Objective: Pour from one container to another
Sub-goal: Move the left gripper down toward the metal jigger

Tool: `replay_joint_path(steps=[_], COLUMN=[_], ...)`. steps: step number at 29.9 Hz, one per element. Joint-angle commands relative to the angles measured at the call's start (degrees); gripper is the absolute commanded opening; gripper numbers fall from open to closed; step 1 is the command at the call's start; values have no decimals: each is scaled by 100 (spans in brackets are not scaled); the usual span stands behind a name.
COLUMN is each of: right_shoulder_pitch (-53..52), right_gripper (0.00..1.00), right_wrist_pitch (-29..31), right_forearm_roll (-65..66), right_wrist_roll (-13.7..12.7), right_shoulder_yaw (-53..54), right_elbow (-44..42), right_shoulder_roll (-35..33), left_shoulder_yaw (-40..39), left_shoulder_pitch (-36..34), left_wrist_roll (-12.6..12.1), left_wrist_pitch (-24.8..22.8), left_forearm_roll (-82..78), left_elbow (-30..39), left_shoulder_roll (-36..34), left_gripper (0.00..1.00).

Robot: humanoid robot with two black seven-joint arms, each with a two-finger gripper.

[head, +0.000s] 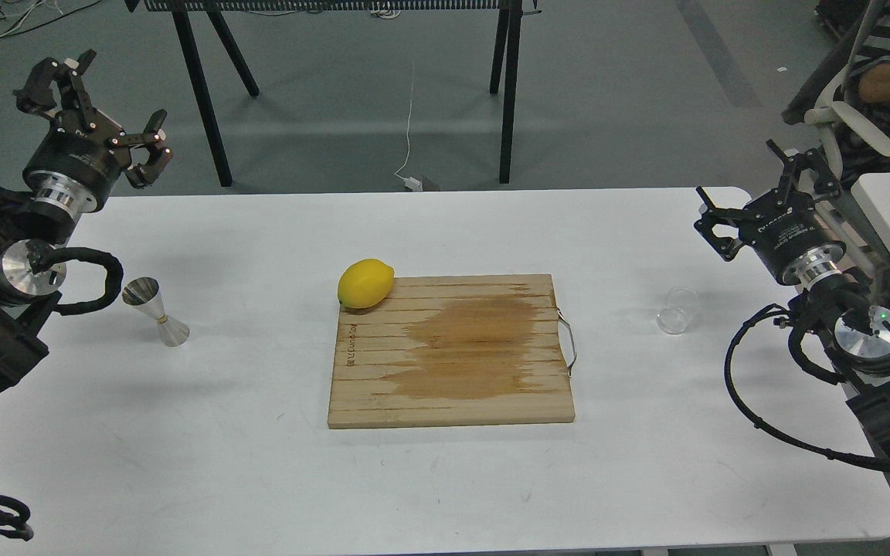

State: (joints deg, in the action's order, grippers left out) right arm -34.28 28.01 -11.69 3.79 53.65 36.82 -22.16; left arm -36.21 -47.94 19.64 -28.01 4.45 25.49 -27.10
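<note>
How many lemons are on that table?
1. The lemon sits at the far left corner of the wooden cutting board, partly overlapping its edge. Nothing seems to hide another.

One camera only, up at the robot's head, looking forward and steeply down across the white table [445, 479]. It sits at mid range: the whole tabletop fits, near edge at the bottom, far edge about a third down. The wooden cutting board [451, 351] lies dead centre. Beyond it the grey floor and black trestle legs [508, 93] fill the top. Arms enter from both side edges.
</note>
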Motion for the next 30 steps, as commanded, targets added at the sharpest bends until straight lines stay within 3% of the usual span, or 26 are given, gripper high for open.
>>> replay_joint_path(steps=[1, 5, 8, 18, 23, 30], right_shoulder_pitch=[0, -9, -18, -53, -62, -62], right_gripper=[100, 100, 100, 100, 100, 100], right_wrist_pitch=[-1, -1, -1, -1, -1, -1], right_forearm_roll=[0, 0, 9, 18, 35, 71], right_wrist_roll=[25, 25, 25, 8, -27, -36], right_shoulder_yaw=[5, -74, -109, -118, -118, -127], right_elbow=[1, 1, 10, 10, 19, 27], right_shoulder_roll=[2, 63, 89, 177, 169, 177], left_shoulder_yaw=[0, 87, 105, 166, 482, 782], left_shoulder_pitch=[-22, -49, -40, -5, 4, 100], left_wrist_roll=[-4, 57, 338, 356, 356, 365], left_wrist_pitch=[1, 1, 1, 1, 1, 1], left_forearm_roll=[12, -41, -76, -489, -551, -971], left_elbow=[-280, -580, -571, -361, 613, 2608], left_shoulder_roll=[-14, 47, 30, -224, -918, -2096], left_gripper=[100, 100, 100, 100, 100, 100])
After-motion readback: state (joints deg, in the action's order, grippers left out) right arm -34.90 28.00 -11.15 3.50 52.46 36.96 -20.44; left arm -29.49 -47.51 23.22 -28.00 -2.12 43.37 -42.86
